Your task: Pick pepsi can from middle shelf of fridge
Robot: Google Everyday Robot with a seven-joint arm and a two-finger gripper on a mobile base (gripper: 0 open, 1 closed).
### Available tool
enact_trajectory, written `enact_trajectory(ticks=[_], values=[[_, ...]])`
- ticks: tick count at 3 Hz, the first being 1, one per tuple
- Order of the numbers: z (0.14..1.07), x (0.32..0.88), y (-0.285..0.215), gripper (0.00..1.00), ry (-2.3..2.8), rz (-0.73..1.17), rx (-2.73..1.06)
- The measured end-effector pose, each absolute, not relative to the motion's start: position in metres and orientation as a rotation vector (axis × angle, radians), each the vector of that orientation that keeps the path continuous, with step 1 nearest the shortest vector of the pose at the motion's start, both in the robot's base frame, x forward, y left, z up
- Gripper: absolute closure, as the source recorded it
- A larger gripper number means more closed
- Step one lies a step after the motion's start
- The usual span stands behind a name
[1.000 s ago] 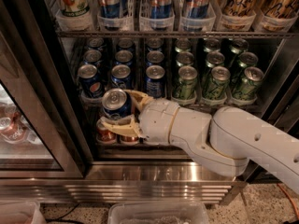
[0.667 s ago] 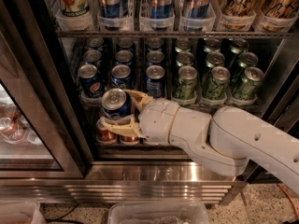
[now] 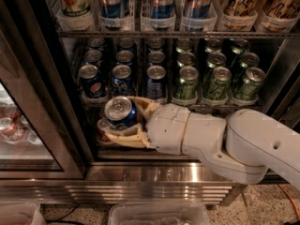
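Observation:
My gripper (image 3: 123,120) is shut on a dark-blue pepsi can (image 3: 120,112) with a silver top. It holds the can upright in front of the fridge (image 3: 51,93), just below and forward of the middle shelf (image 3: 140,101). The cream fingers (image 3: 125,138) wrap the can's far and near sides. My white arm (image 3: 225,139) reaches in from the right. On the middle shelf, lanes of more blue pepsi cans (image 3: 123,76) stand at the left and green cans (image 3: 218,74) at the right.
The shelf above (image 3: 164,33) holds tall slim cans in clear trays. A red-orange can (image 3: 104,128) sits on the lower shelf behind the gripper. The glass door (image 3: 18,125) at the left is shut. The steel base (image 3: 154,179) and a clear bin (image 3: 159,214) are below.

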State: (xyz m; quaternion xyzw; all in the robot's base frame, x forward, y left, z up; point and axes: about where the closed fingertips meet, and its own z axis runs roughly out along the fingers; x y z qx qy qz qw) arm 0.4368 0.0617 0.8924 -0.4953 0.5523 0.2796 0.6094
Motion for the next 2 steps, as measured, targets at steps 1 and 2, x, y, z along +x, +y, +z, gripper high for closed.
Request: enact_trajectory(ticks=[1,2], values=[[0.8992,0.4102,0.0618,1.00,1.278,0.633,-1.204],[0.9014,0.4074,0.0634,1.00,1.274,0.630,-1.213]])
